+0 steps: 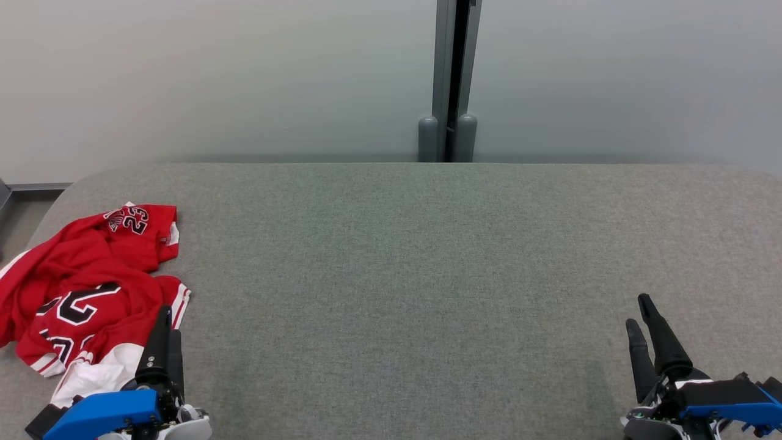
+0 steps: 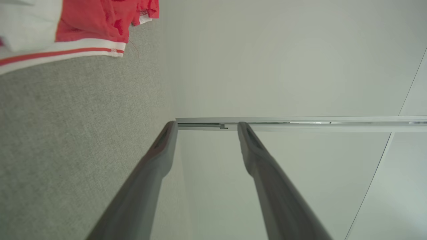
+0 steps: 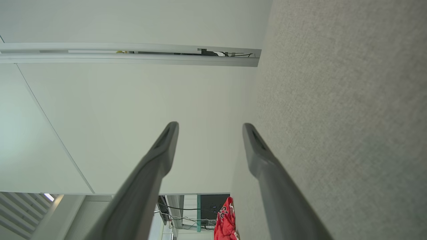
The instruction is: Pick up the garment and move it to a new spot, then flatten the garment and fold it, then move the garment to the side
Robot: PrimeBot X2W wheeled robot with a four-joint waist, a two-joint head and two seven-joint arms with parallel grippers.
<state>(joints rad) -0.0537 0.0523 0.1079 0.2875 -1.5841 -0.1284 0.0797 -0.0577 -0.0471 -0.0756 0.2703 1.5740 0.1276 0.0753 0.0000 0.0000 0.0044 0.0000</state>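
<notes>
Head view with both wrist views. The grey fabric-covered worktop (image 1: 397,275) has rounded far corners, and its far edge runs along pale wall panels (image 1: 214,73) joined at a grey post (image 1: 452,79). From the middle to the right edge its cloth lies bare, giving wide room for moving. The red jersey (image 1: 91,287) lies crumpled along the left edge, between the far left corner and the near edge. We see its white hem with a red stripe at the upper left of the left wrist view (image 2: 90,23), and a small red heap of it at the bottom of the right wrist view (image 3: 227,220). The left gripper (image 1: 166,324) sits at the near edge just beside the jersey, its two dark fingers apart and nothing between them (image 2: 205,125). In the head view one finger overlaps the jersey's near hem, and we cannot tell whether it touches. The right gripper (image 1: 638,311) sits near the near right corner, well apart from the jersey, its fingers likewise spread and empty (image 3: 210,125). The picture's left border cuts off the jersey, and folds hide much of its print. We read "23" (image 1: 131,219) in black outlined in white on the far fold. The emblem beside it is too small to make out, and the larger black numerals (image 1: 76,302) are broken by creases.
</notes>
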